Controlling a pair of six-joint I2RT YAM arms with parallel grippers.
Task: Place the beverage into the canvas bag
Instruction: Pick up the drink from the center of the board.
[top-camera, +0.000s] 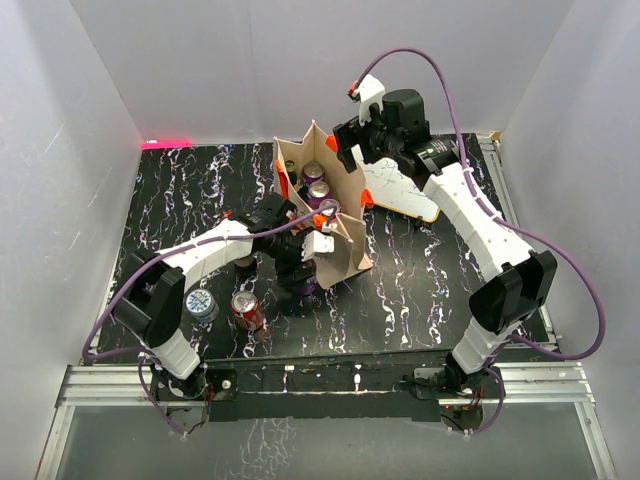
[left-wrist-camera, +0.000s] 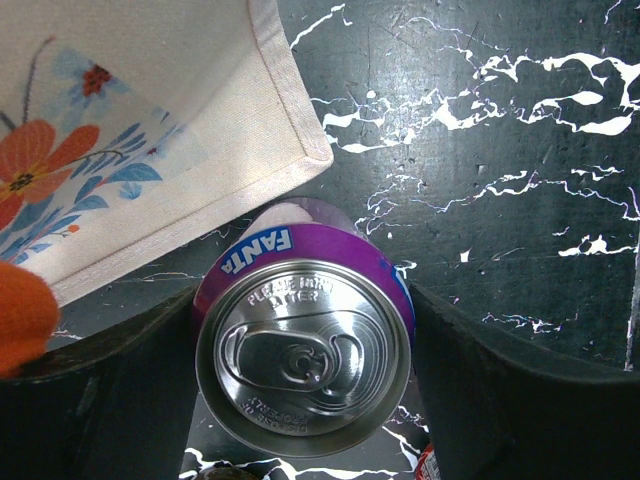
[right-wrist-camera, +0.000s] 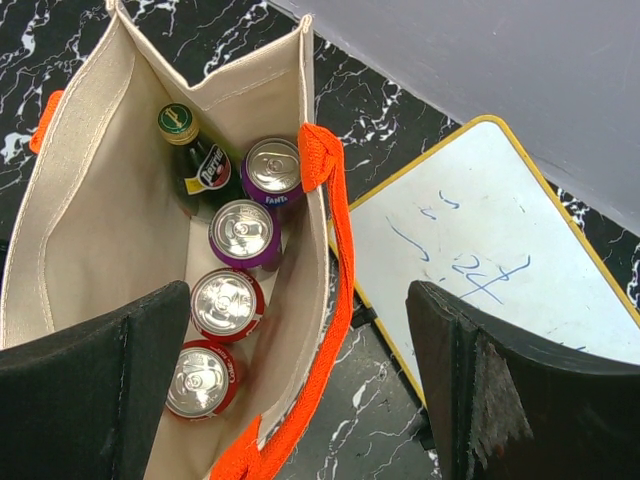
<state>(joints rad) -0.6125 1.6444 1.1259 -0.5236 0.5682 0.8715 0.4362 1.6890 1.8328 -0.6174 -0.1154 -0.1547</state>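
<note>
Canvas bag holds 4 cans, 1 btl; left gripper closing around Fanta can.

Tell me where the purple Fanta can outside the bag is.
Left wrist view: the purple Fanta can stands between the fingers of the left gripper, just off a corner of the beige floral canvas bag.

The purple can reads "FANTA" in white on its side; its lid is embossed "PLEASE" and "LITTER". In the bag, a second purple can shows "FANT" and the green bottle "Perrier". The blue scrawl on the whiteboard is illegible.
</note>
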